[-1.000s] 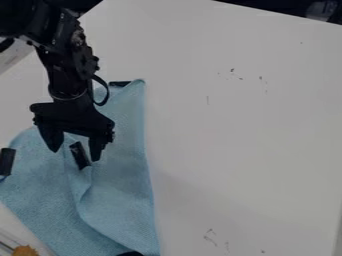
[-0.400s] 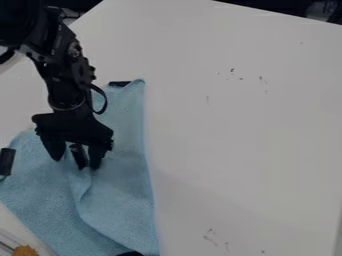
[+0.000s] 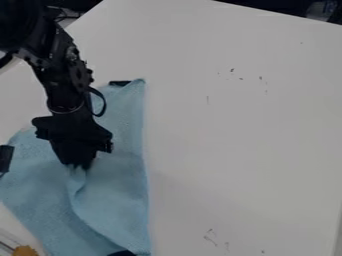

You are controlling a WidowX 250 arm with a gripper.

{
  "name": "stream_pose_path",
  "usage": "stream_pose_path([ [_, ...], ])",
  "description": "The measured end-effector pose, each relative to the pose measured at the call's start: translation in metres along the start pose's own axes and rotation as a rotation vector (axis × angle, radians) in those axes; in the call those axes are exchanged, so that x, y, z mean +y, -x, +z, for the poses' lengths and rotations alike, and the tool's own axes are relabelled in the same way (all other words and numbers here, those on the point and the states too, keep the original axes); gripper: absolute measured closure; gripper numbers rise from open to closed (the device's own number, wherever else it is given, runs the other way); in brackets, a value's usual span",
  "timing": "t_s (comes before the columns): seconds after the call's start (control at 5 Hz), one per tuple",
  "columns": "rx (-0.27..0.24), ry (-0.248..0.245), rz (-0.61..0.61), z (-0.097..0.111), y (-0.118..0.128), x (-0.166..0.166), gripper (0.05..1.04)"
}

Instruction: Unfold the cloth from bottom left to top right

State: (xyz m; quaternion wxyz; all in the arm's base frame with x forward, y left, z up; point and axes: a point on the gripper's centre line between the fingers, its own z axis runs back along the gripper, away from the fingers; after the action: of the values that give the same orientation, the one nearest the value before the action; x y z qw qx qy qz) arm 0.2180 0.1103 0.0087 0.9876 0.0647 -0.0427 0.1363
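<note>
End effector [image 3: 79, 164] clamping on a light-blue textured cloth [image 3: 117, 187]

The black end effector is hanging down over the left part of the scene, its fingers drawing close together and gripping the cloth, which is bunching up right at their tips. A raised fold is running from there toward the bottom of the view. The cloth is lying partly folded on the white, smooth tabletop [image 3: 234, 135], covering its lower left area, with its right edge running almost straight down.

Dark marks and small scuffs are dotting the tabletop to the right, none of them forming anything readable. Black, flat tabs are showing at the cloth's edges: an upper tab [image 3: 120, 83], a left tab [image 3: 6, 158] and a bottom tab [image 3: 122, 253]. The black, jointed robot arm [image 3: 60, 75], coming in from the upper left, is blocking part of the cloth from sight. A fuzzy, orange-brown object [image 3: 25, 251] is sitting in the bottom left corner, near the cloth.
</note>
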Motion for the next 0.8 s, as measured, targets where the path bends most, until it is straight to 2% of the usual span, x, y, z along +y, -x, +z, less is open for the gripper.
stream_pose_path([
  [0.2,0.009,-0.006,0.003,0.001,0.001,0.001,0.912],
  [0.4,0.005,-0.028,0.014,0.008,0.000,0.000,1.012],
  [0.6,-0.060,-0.063,0.006,0.036,-0.016,-0.008,1.026],
  [0.8,-0.133,-0.076,-0.036,0.068,-0.040,-0.038,1.028],
])
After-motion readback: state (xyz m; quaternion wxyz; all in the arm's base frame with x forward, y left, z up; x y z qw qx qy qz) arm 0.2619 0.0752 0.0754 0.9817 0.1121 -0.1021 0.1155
